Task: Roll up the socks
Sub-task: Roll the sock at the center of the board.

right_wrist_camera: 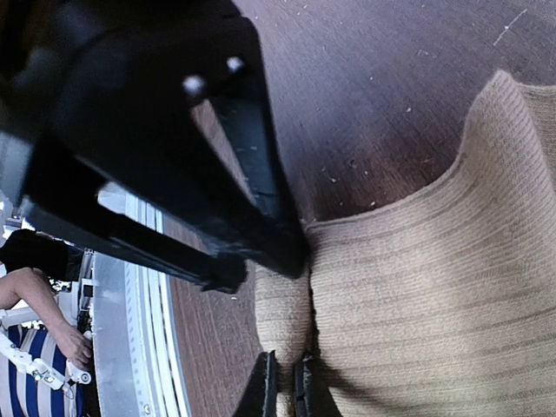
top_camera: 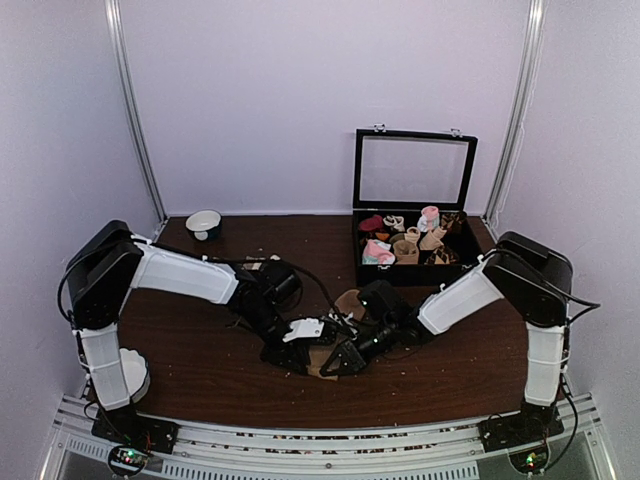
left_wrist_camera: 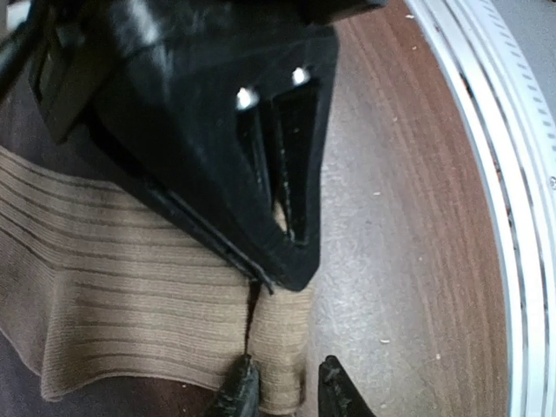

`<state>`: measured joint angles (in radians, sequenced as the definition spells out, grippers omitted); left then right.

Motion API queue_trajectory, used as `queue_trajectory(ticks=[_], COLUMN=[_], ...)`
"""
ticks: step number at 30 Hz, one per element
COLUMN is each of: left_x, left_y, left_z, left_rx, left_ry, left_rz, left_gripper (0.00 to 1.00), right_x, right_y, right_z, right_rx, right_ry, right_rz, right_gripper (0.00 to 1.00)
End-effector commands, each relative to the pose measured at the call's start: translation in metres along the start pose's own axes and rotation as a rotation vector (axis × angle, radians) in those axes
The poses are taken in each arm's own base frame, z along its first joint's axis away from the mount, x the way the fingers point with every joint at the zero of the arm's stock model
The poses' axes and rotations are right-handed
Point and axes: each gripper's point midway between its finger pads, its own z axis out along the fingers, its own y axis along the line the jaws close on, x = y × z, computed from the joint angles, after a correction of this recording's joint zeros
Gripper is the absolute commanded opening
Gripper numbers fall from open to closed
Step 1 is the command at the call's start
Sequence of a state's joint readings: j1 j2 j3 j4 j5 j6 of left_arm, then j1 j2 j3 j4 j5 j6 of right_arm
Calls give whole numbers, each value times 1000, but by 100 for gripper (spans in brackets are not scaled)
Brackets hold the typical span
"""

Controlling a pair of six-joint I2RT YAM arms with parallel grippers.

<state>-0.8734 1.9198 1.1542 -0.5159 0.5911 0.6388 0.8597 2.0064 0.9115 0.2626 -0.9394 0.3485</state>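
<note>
Black fingers of your left gripper (left_wrist_camera: pixel 287 395) stand narrow astride a corner of the tan ribbed socks (left_wrist_camera: pixel 130 295). One finger is against the fabric and a sliver of brown table (left_wrist_camera: pixel 400 217) shows before the other, so the pinch does not look made.

Between the two arms, at the middle of the table, the socks lie flat. In the overhead view tan cloth shows both beyond the tips and on their near side. The long axis therefore seems to run from the near edge toward the back, though the grippers hide most of it.

From the left gripper the fabric spreads away to one side, and from the right it spreads to the other. Both arms sit at the same hem, tip almost against tip, neither clearly nearer.

Your right gripper (right_wrist_camera: pixel 285 395) is closed to a slit on a small fold of that hem. Any roll would likely have to turn from this end along the ribs.

At right rear, the open black case (top_camera: pixel 358 250) stands well apart.
</note>
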Motion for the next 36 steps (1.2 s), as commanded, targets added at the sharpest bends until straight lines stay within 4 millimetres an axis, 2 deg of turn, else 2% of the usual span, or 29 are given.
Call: queue_trajectory(ticks=[1, 6, 9, 17, 22, 28, 36], left_x=[-1, -1, -2, 24, 36, 50, 46], left_y=[12, 9, 6, 5, -1, -6, -7], left_z=[7, 12, 15, 30, 29, 28, 27], left_rx=[-21, 8, 51, 135, 195, 198, 246], left_ry=[6, 9, 10, 115, 150, 211, 207], left_rz=[13, -26, -83, -324, -447, -494, -531], left_gripper=[22, 8, 0, 0, 0, 0, 0], right_x=[53, 47, 39, 21, 25, 32, 31], right_y=[-45, -43, -39, -25, -20, -20, -14], right_z=[2, 1, -2, -14, -24, -45, -83], right_rx=[132, 130, 134, 126, 143, 240, 387], right_ry=[113, 93, 65, -33, -72, -94, -171], right_rz=[178, 170, 149, 119, 122, 84, -30], right_gripper=[3, 6, 14, 29, 32, 35, 38])
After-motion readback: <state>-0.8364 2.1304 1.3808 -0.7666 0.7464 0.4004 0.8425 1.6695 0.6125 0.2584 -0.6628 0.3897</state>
